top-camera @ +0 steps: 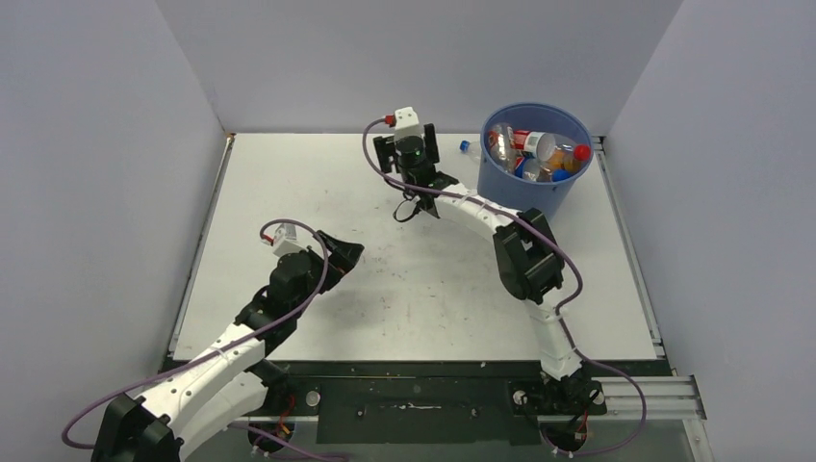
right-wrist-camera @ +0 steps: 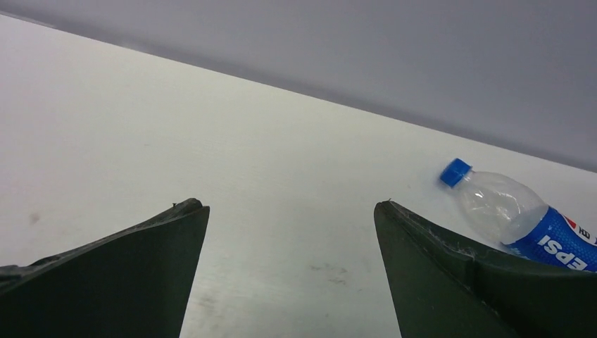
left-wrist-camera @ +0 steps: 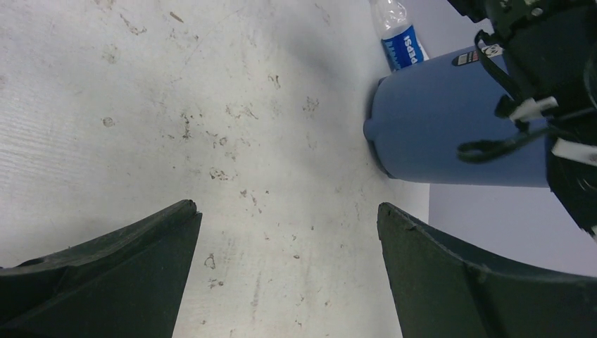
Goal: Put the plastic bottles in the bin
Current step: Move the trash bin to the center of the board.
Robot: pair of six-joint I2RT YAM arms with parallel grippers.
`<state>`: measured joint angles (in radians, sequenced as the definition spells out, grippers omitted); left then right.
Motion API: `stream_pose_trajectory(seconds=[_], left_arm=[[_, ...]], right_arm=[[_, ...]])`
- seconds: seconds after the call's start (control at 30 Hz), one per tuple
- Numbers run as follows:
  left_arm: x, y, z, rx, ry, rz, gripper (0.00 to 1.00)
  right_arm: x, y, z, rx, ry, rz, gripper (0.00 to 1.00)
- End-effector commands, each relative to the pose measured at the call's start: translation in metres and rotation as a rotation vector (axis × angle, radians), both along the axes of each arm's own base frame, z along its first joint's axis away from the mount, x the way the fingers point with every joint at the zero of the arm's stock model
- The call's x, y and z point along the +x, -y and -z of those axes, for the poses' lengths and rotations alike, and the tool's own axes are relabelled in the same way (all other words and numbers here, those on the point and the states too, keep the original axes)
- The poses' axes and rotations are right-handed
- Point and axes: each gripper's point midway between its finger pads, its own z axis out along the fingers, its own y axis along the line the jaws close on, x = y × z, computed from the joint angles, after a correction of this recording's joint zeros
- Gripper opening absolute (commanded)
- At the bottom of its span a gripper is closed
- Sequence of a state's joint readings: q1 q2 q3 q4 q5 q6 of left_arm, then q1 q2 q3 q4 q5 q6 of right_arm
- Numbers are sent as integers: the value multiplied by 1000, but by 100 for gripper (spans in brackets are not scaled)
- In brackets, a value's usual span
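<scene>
Our right gripper (right-wrist-camera: pixel 290 204) is spread wide, its two dark fingers (right-wrist-camera: pixel 127 267) well apart with bare white table (right-wrist-camera: pixel 211 127) showing between them. Ahead of it and off to its right lies one plastic bottle (right-wrist-camera: pixel 514 218) on its side. It is clear, with a blue cap turned toward the gripper's left and a blue Pepsi label, and its lower end is hidden behind the right finger. From the wrist view we cannot tell whether finger and bottle touch. From above we see the same bottle (top-camera: pixel 469 147) apart from the gripper (top-camera: pixel 406 144), lying between it and the bin (top-camera: pixel 520 188), just beside the bin's wall. The bin stands upright farther to the gripper's right, by the far right corner of the table. We see several bottles (top-camera: pixel 534 144) heaped inside it, clear with blue and red labels, one with a red cap.

Our left gripper (top-camera: pixel 346 255) is open wide as well, well above the table and well apart from the bottle, the bin and the right gripper. In its wrist view the left gripper (left-wrist-camera: pixel 287 208) faces scuffed table. The bin (left-wrist-camera: pixel 443 120) is ahead and to its right, the loose bottle (left-wrist-camera: pixel 400 35) shows just beyond the bin, and the black links of the right arm (left-wrist-camera: pixel 549 70) cross in front of the bin.
</scene>
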<state>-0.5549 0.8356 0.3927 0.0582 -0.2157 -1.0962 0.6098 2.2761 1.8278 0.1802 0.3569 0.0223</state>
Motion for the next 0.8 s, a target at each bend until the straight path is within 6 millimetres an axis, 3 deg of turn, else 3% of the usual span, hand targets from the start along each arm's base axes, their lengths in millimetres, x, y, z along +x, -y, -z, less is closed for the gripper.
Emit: stream_pose_trajectory(seconds=[0.0,0.1,0.2,0.37,0.5,0.57,0.67,0.77], left_arm=[[6,-5,-38,-29,85,-36,96],[6,-2,-49,-38,111,-23,96],[7,3,-65,-48,158,6,96],[12,20,-111,-39,289,92,96],[17,39,-154,-15,373,165,96],[20,56,-173,6,395,214,96],[26,90,-203,18,421,302,96],[35,133,-219,76,415,398,96]], right_arm=[[-36,-18,-95,137,123,-47,91],[-72,-12,-121,174,137,-77,91],[-128,7,-164,219,190,-97,91],[-203,75,-233,367,258,-55,91],[-252,138,-276,444,329,24,91],[-270,169,-290,477,357,91,91],[-290,209,-284,480,354,208,91],[-302,225,-276,488,345,245,91]])
